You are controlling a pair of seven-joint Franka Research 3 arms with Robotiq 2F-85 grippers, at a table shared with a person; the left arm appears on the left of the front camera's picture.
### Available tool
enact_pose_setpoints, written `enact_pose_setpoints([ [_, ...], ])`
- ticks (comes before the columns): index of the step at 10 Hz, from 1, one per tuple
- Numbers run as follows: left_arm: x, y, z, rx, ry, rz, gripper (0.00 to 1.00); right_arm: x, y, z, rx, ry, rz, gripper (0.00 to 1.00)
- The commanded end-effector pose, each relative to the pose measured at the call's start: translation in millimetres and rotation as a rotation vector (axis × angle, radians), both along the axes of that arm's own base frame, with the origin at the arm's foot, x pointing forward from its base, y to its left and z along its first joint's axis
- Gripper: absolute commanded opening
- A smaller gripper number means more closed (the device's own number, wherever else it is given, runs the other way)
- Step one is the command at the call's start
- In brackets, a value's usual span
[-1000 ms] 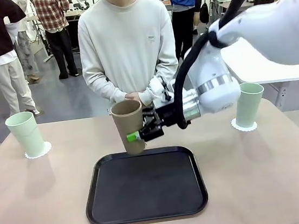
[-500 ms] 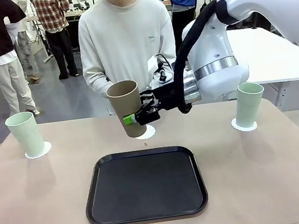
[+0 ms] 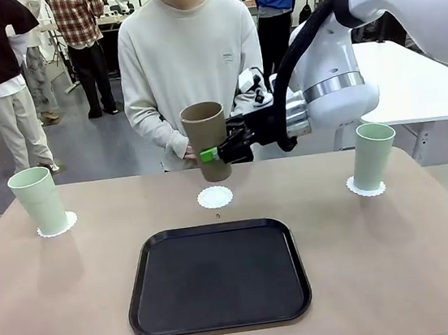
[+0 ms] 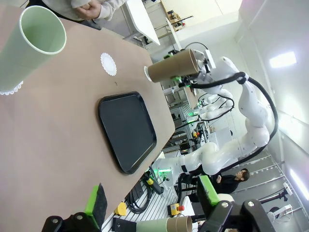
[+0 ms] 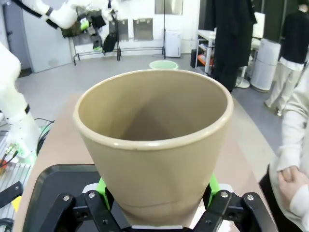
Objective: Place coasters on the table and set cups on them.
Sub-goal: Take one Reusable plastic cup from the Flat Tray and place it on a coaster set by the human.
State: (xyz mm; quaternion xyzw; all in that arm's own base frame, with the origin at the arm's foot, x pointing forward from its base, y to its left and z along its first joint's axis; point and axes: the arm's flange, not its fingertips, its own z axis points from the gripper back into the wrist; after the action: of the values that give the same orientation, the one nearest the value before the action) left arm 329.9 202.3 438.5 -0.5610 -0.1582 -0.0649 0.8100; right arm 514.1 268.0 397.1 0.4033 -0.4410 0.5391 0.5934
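Right gripper point(image 3: 215, 150) was clamped on the tan cup point(image 3: 208, 140), holding it upright in the air above the table point(image 3: 398, 252), a bit past the bare middle coaster point(image 3: 214, 196) toward 12 o'clock, in front of the person point(image 3: 191, 65) standing at the far edge. In the right wrist view the tan cup point(image 5: 153, 145) sat between the green pads point(image 5: 102, 187), jaws pressed on both sides low on its wall, open mouth facing the camera. Middle coaster lay flat just beyond the black tray point(image 3: 218, 278) at its 12 o'clock, nothing on it. Left mint cup point(image 3: 38, 200) stood upright on its coaster point(image 3: 57, 225) at roughly 9–10 o'clock from the tray, near the table's left edge. Right mint cup point(image 3: 373, 156) stood upright on its coaster point(image 3: 366, 187) at about 2 o'clock from the tray. Left gripper point(image 4: 152, 203) showed in its own wrist view, fingers well apart, holding nothing, with the left mint cup point(image 4: 30, 46) ahead of it and the tray point(image 4: 127, 131) farther along the table.
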Motion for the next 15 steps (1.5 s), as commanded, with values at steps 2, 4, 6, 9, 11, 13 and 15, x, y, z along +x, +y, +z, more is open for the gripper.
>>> enact_pose_setpoints([
  [2,-0.2,0.0,2.9,-0.01,-0.007,0.005,1.0,61.0,6.8,-14.2,0.077,0.112,0.008,0.84],
  [4,-0.2,0.0,2.9,-0.01,-0.007,0.005,1.0,90.6,11.5,-29.0,0.094,0.154,0.005,0.84],
  [6,-0.2,0.0,2.9,-0.01,-0.007,0.005,1.0,103.0,12.8,-38.2,0.091,0.147,-0.013,0.84],
  [9,-0.2,0.0,2.9,-0.01,-0.007,0.005,1.0,91.4,8.1,-43.3,0.096,0.135,-0.01,0.84],
  [11,-0.2,0.0,2.9,-0.01,-0.007,0.005,1.0,95.4,8.2,-45.6,0.093,0.133,-0.019,0.84],
  [13,-0.2,0.0,2.9,-0.01,-0.007,0.005,1.0,108.1,20.1,-60.3,0.114,0.116,0.017,0.84],
  [15,-0.2,0.0,2.9,-0.01,-0.007,0.005,1.0,119.4,23.5,-74.3,0.16,0.108,0.06,0.84],
])
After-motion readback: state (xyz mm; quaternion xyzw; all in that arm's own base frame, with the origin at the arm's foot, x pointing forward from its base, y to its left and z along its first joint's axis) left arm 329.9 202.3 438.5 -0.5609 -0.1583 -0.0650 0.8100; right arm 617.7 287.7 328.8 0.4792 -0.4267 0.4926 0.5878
